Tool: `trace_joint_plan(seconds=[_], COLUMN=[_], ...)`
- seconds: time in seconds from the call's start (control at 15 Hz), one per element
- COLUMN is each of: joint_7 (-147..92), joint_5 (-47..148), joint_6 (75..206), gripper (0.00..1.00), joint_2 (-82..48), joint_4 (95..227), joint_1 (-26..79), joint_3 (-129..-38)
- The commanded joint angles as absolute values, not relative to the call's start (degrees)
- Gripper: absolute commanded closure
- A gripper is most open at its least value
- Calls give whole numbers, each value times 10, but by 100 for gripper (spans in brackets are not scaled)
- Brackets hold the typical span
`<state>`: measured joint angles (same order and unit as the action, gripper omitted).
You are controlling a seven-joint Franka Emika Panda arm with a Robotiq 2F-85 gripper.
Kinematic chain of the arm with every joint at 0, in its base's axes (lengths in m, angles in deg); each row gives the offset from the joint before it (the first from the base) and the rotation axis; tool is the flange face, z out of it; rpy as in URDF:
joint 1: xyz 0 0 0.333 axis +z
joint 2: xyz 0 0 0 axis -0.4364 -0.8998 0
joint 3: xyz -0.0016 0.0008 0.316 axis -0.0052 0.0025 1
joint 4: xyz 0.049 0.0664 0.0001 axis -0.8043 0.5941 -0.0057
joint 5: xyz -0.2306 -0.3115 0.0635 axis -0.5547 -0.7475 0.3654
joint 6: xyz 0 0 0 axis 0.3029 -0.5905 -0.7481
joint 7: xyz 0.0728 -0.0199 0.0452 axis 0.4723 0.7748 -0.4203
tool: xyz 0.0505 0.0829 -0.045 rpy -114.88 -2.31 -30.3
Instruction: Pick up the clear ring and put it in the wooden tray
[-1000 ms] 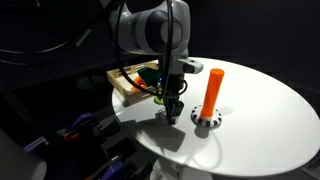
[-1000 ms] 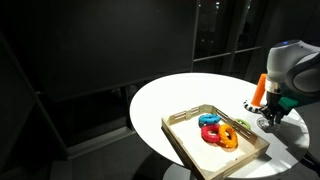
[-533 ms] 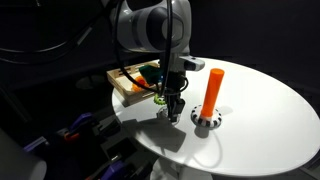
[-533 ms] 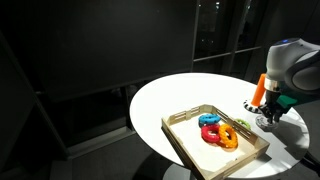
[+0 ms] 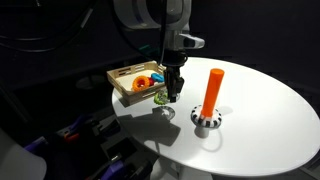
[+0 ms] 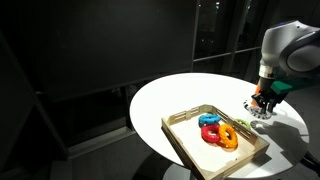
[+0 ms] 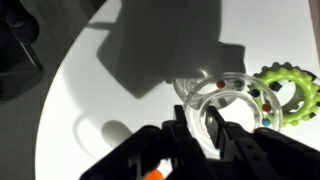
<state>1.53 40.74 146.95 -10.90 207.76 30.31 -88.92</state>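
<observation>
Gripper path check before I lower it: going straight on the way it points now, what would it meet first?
Probably the white table, just beside the green ring. The gripper points downward holding the clear ring, so that ring would touch down first; height is unclear.

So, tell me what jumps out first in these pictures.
The bright orange peg standing upright on the white round table grabs the eye first. Next comes the wooden tray near the table edge, holding colourful rings. In the wrist view, the clear ring is pinched between the jaws of the gripper, a green ring beside it.
</observation>
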Motion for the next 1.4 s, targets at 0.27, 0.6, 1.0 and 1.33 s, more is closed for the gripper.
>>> trace_joint_plan(seconds=[0.27,0.6,1.0,1.33], joint_7=[-20,0,0,-1], joint_5=[473,458,458,456], joint_6=[1380,1397,1397,1408], gripper=[92,74,92,92], joint_2=[-96,-105,-106,-113], joint_4=[2028,2035,2035,2018], joint_1=[297,299,299,308], joint_3=[-835,-833,-833,-822])
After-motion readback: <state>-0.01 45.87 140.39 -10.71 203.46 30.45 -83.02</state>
